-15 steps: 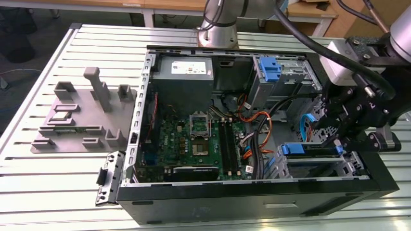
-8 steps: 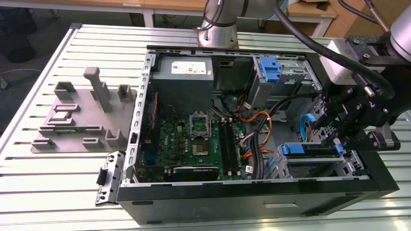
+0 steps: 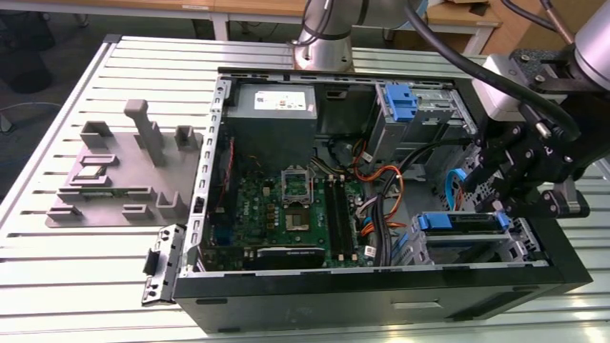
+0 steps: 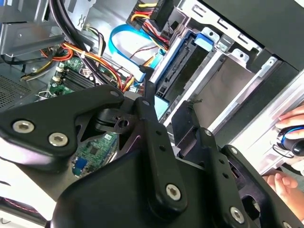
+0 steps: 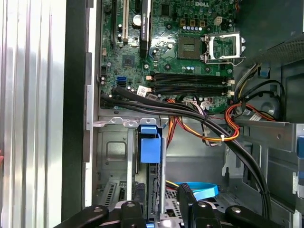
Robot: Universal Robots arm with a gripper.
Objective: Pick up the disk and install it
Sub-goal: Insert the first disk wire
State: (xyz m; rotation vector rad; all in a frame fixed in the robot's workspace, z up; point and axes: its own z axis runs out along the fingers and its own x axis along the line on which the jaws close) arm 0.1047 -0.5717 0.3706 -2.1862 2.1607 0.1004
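The disk [image 3: 461, 222] stands on edge in the lower drive cage at the case's front corner, on the exterior view's right. Its blue bracket and dark end face show; its label is hidden. The second wrist view shows the disk [image 4: 176, 71] as a dark slab with a blue tab, between silver rails. My gripper [image 3: 498, 200] hangs just above it, black fingers [image 4: 148, 107] apart, nothing between them. In the first wrist view the gripper [image 5: 159, 205] straddles the slot under the blue tab [image 5: 149, 145].
The open computer case [image 3: 381, 296] lies on a slatted metal table [image 3: 86, 279]. Inside it are a motherboard [image 3: 286, 214], a grey power supply [image 3: 274, 103], orange and black cables [image 3: 381, 193] and a second blue bracket [image 3: 401, 103]. A grey fixture [image 3: 124, 171] lies beside the case. A person's hand [image 4: 290, 137] rests near the case edge.
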